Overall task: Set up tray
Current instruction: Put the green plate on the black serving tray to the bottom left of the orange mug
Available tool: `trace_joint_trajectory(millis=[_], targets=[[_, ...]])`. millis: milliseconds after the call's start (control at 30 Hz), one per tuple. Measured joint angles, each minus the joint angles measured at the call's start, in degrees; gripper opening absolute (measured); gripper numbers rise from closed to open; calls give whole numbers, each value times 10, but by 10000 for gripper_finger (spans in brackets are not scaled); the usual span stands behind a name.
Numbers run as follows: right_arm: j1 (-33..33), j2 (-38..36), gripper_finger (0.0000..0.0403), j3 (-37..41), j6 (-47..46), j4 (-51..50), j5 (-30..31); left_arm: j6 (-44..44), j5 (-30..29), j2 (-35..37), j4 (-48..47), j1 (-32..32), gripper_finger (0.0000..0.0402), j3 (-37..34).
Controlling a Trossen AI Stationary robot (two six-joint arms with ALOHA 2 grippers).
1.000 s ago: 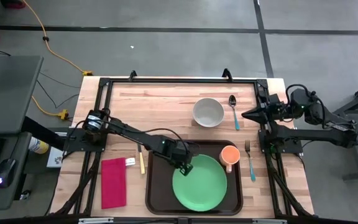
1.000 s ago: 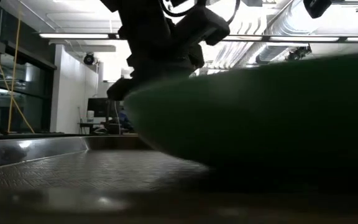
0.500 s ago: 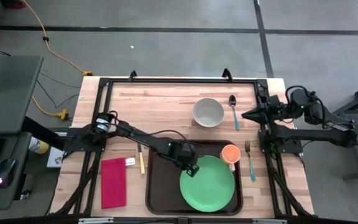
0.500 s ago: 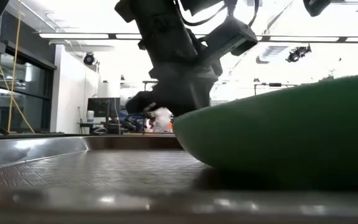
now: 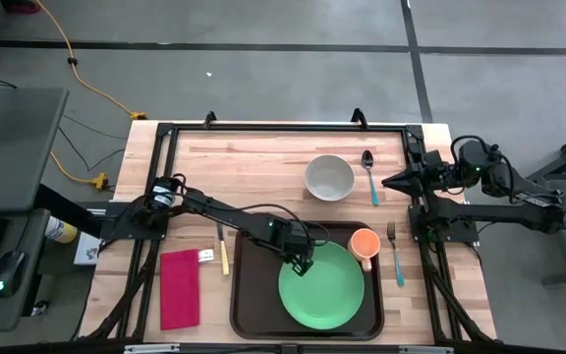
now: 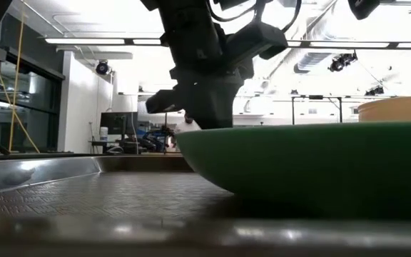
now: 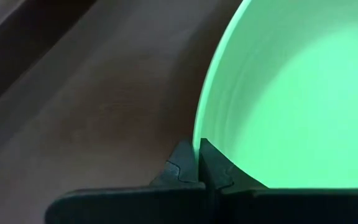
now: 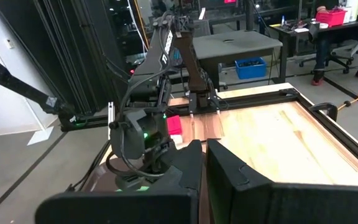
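Note:
The dark brown tray (image 5: pixel 254 295) lies at the table's near middle. On it is the green plate (image 5: pixel 322 287), also seen in the low view (image 6: pixel 312 160), sitting level on the tray floor (image 6: pixel 84 200). An orange cup (image 5: pixel 364 243) stands in the tray's far right corner. My left gripper (image 5: pixel 300 264) is shut at the plate's far-left rim, which fills the left wrist view (image 7: pixel 199 149). My right gripper (image 5: pixel 393 181) waits shut at the table's right edge, holding nothing (image 8: pixel 204 149). My left gripper pinches the plate's rim (image 7: pixel 196 132) on the plate's far-left side, one finger (image 7: pixel 219 171) inside the plate and the other (image 7: pixel 180 168) outside. The fingers come steeply from above, slanting in from the table's left. The plate sits level with its base on the tray.
A white bowl (image 5: pixel 329 177) and a spoon (image 5: pixel 368 172) lie at the far right. A fork (image 5: pixel 395 251) lies right of the tray, and a knife (image 5: pixel 223 251) and a red napkin (image 5: pixel 179 287) lie left of it. Bare wood shows at the far left.
My left gripper, still shut on the rim, has carried the plate toward the tray's right side, then a little back to the left. The plate, tilted a second ago, now lies level on the tray.

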State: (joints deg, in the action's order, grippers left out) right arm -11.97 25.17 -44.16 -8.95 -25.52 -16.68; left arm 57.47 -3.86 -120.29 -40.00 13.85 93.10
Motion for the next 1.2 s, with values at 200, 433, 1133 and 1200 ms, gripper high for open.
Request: trace_joint_trajectory(millis=[200, 433, 1133, 1200], targets=[[0, 0, 0, 0, 0, 0, 0, -2, 7, -12, 44, 0, 13, 0], [0, 0, 0, 0, 0, 0, 0, -24, 8, -32, 21, 0, 13, 41], [0, 5, 0, 0, -11, -4, 0, -83, 34, -63, -21, 1, 125, 111], [0, 5, 0, 0, -11, -4, 0, -93, 34, -63, -21, 0, 139, 111]])
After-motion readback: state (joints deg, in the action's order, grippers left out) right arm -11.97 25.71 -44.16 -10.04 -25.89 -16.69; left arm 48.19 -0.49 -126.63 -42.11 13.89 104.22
